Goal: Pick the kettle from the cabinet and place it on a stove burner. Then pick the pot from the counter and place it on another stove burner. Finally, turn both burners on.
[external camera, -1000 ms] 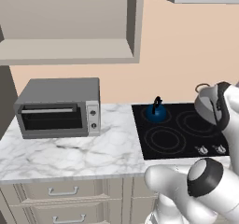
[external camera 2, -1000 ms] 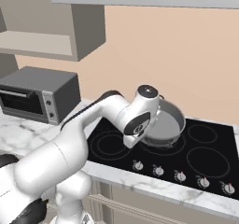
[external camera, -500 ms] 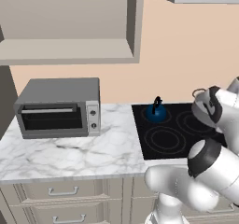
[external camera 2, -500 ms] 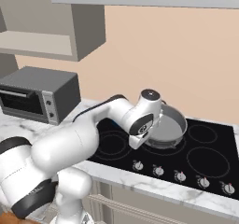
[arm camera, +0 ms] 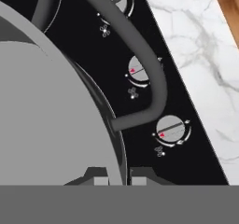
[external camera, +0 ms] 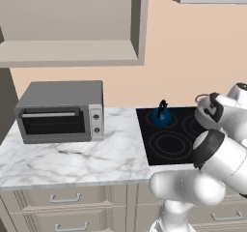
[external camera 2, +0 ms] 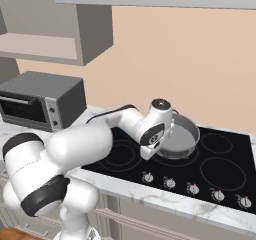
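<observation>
Right base view: the pot (external camera 2: 179, 138), wide, shallow and grey, is seen over the rear middle of the black cooktop (external camera 2: 227, 184), beside the robot's wrist; whether its base touches the glass cannot be told. Five small knobs (external camera 2: 169, 183) are lined along the cooktop's front edge. Ring burners (external camera 2: 222, 173) are marked to the pot's right and left.

Hand view: the gripper (arm camera: 116, 180) is shown closed down on the pot's rim (arm camera: 106, 125), the thin wall being pinched between its two finger tips (arm camera: 99, 177). One loop handle (arm camera: 148, 64) of the pot is seen curving over two knobs (arm camera: 171, 129), past which the marble counter edge (arm camera: 200, 45) is visible.

Left base view: the kettle (external camera: 161, 115), small and dark blue with a black arched handle, is set upright on the rear left burner of the cooktop. The toaster oven (external camera: 61, 111) is placed at the back left of the white marble counter (external camera: 72, 158). The open wall cabinet (external camera: 72, 25) is mounted above the counter, its shelf bare. Beige drawers (external camera: 62, 197) with bar handles are fitted beneath the counter.
</observation>
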